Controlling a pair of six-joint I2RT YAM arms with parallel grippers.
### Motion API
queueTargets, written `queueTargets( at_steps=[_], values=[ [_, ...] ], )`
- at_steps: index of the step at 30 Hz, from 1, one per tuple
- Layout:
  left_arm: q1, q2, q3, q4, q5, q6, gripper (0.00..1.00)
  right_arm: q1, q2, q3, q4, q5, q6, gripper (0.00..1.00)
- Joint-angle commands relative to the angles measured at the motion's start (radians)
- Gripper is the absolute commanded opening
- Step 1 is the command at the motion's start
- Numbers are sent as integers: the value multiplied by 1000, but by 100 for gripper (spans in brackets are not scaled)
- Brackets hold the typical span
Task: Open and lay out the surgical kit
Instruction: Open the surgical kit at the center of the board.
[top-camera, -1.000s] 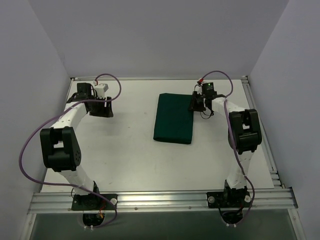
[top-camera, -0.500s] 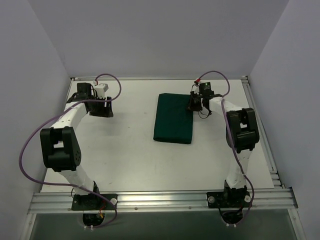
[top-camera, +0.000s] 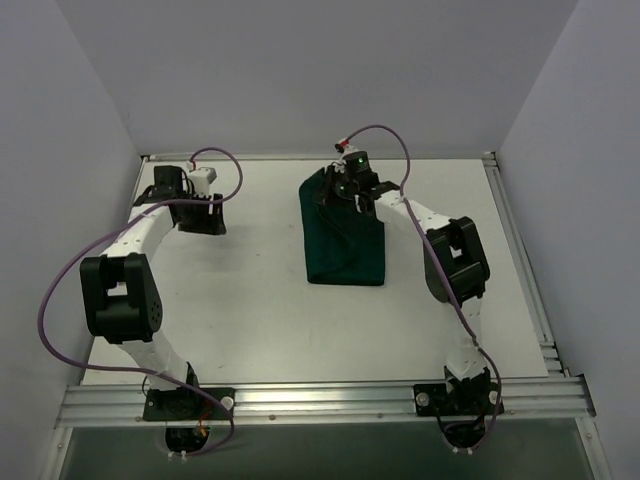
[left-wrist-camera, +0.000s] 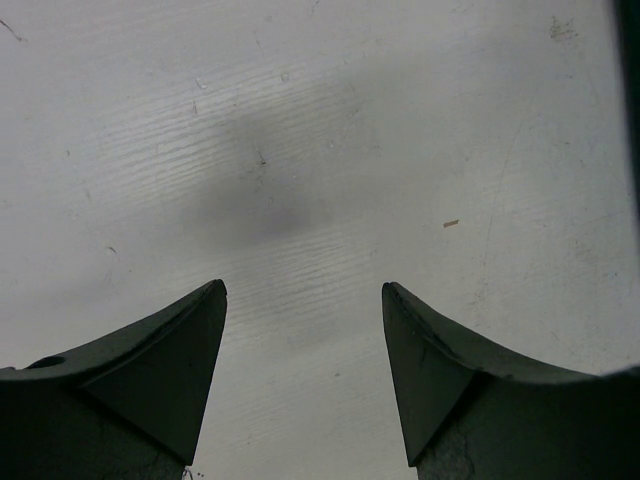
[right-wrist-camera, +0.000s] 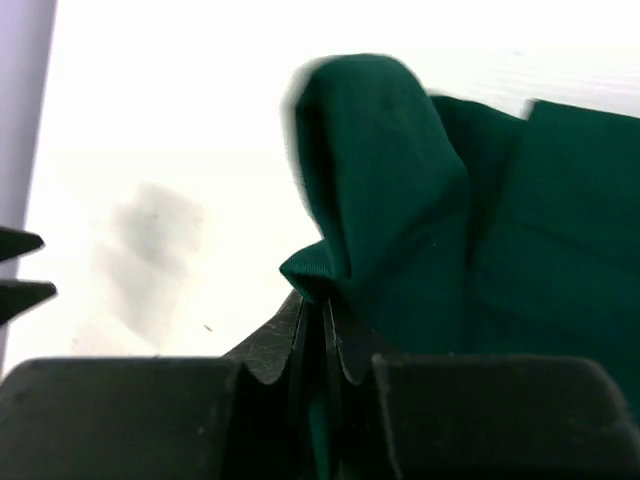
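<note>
The surgical kit is a folded dark green cloth drape lying at the middle back of the white table. My right gripper is shut on a fold of the drape and holds that flap lifted over the bundle's far left corner. The flap drapes over the fingers in the right wrist view. The steel tray and the silver instruments are hidden inside the cloth. My left gripper is open and empty over bare table at the far left; its fingertips stand wide apart.
Grey walls close the table on the left, back and right. A metal rail with both arm bases runs along the near edge. Purple cables loop off both arms. The left gripper's fingertips show at the left edge of the right wrist view.
My right gripper has closed on the drape's right edge and swept left across the bundle, pulling the flap up and over toward the far left corner. The left arm has not moved.
</note>
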Motion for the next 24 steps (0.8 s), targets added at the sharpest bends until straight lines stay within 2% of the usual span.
queueTargets(
  at_steps=[1, 9, 15, 19, 22, 24],
  values=[
    [15, -43, 39, 6, -2, 25, 73, 58, 68, 73, 119, -11, 123, 0],
    [84, -48, 78, -24, -2, 31, 73, 184, 236, 197, 315, 47, 354, 0],
    [118, -33, 91, -40, 0, 42, 73, 270, 338, 288, 355, 110, 413, 1],
    [128, -14, 111, -54, -3, 48, 74, 308, 410, 395, 326, 90, 417, 43],
    [132, 4, 138, -75, -11, 54, 77, 325, 414, 459, 263, 104, 355, 57],
    [132, 15, 146, -89, -11, 54, 79, 328, 390, 457, 222, 127, 292, 61]
  ],
)
